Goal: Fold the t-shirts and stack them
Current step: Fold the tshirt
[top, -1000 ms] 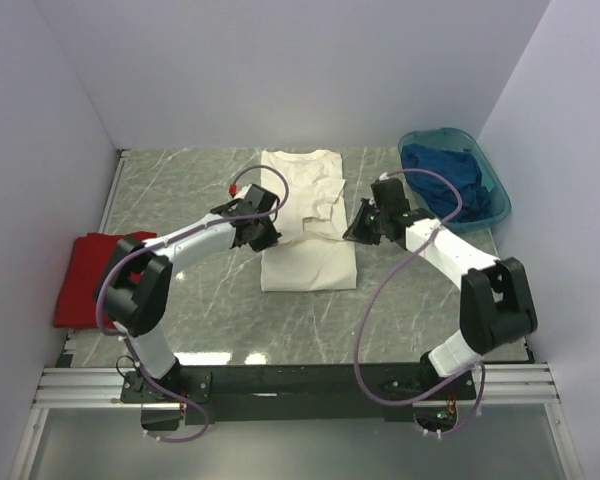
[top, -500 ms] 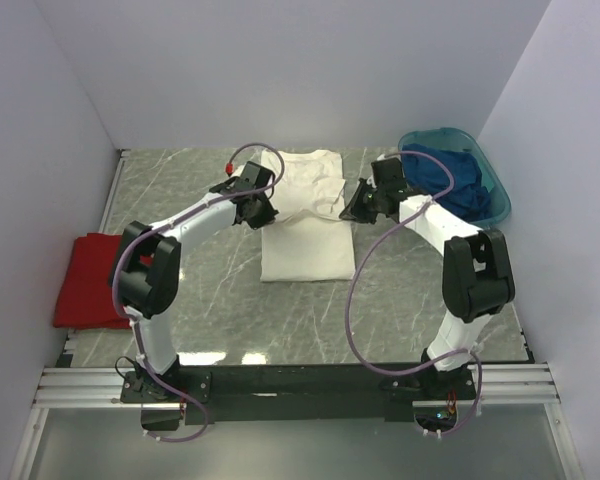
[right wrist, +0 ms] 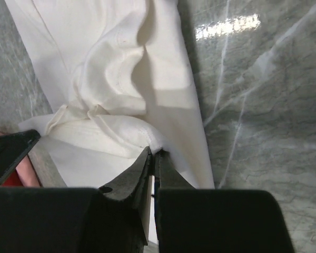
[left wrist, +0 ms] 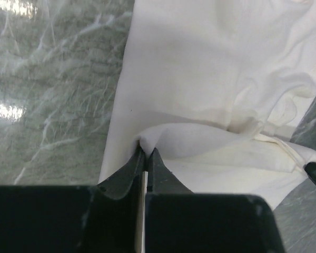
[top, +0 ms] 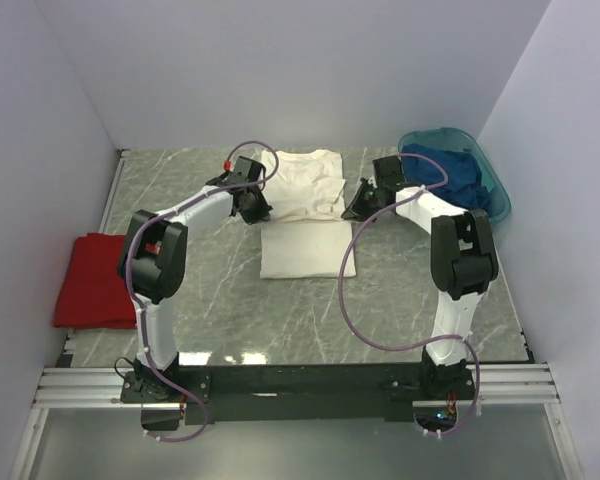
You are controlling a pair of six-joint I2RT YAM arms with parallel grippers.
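- Fabric of the cream-white t-shirt [top: 300,245] lies mid-table, its long axis running away from the bases; the folded-over part spans between both claws.
- We see the left gripper [left wrist: 146,154] clamped on its left edge and the right gripper [right wrist: 154,154] on its right edge, equally near.
- The marble table [top: 410,300] is flat; red t-shirt [top: 90,280] far left, blue t-shirt [top: 445,170] in the basin [top: 502,205].

1x cream tee [top: 300,250], 1x red tee [top: 85,280], 1x blue tee [top: 475,185], 1x basin [top: 500,205].
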